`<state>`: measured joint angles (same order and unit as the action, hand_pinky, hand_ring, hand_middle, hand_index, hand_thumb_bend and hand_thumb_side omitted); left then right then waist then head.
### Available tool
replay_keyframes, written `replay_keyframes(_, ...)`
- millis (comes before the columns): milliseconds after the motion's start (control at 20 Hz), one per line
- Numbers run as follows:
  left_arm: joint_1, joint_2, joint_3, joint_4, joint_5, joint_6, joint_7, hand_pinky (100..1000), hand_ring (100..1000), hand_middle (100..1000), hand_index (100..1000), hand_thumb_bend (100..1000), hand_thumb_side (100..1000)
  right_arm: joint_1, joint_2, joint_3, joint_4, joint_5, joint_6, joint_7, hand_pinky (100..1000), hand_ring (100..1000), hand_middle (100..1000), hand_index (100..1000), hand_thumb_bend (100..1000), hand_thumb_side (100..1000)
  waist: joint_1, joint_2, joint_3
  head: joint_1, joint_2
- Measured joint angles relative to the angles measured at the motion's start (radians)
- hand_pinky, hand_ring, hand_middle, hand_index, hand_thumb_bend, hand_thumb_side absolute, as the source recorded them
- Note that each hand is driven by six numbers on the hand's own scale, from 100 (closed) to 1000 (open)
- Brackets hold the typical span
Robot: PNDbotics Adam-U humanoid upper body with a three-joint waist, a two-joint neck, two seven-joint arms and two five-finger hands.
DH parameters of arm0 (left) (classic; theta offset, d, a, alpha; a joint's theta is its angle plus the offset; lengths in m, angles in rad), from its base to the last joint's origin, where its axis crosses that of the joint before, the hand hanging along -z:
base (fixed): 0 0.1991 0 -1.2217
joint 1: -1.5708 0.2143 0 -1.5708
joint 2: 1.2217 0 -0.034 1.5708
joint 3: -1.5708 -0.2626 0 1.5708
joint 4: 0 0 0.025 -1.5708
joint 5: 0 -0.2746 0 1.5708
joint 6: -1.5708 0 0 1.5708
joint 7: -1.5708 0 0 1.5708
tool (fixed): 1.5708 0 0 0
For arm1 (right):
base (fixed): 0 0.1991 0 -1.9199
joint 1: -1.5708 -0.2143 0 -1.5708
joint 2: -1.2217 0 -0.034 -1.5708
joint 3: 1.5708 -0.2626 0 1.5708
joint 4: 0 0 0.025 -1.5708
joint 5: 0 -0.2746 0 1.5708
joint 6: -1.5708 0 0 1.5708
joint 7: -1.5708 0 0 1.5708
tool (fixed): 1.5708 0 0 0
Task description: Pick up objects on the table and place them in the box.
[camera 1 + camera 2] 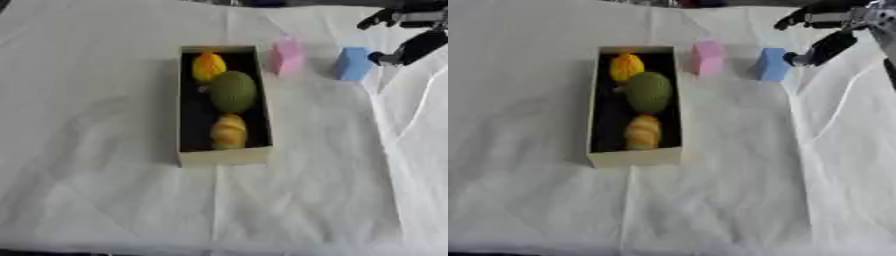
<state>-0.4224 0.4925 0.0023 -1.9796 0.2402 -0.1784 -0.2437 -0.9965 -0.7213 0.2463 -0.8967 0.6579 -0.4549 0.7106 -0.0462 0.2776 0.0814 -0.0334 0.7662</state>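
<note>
Fingers [815, 52] of your right hand [833, 30] were spread, grasping nothing; one tip sat just beside the blue block [353, 63], and contact could not be told. That block stood near the table's [96, 200] far right corner. A pink block [288, 56] stood between it and the box [223, 156]. Inside the box lay a yellow piece [208, 66], a green ball [233, 91] and a striped piece [228, 132]. Your left hand did not show.

No readable text, no labels (nothing legible anywhere), no numbers
</note>
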Motion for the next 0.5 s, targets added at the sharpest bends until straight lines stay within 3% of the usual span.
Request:
replay_keyframes(200, 0.000, 0.000, 0.000, 0.000, 0.001, 0.002, -0.002, 854, 857, 840, 886, 100, 672, 0.000, -0.003, 0.012, -0.006, -0.007, 0.001, 0.001, 940, 1000, 942, 1000, 247, 503, 0.000, 0.000, -0.001, 0.002, 0.000)
replay_keyframes(500, 0.000, -0.001, -0.003, 0.001, 0.006, 0.002, -0.008, 854, 856, 838, 886, 100, 672, -0.005, 0.003, 0.019, 0.001, 0.029, -0.006, -0.006, 940, 1000, 939, 1000, 243, 477, 0.000, 0.000, 0.001, 0.000, 0.000)
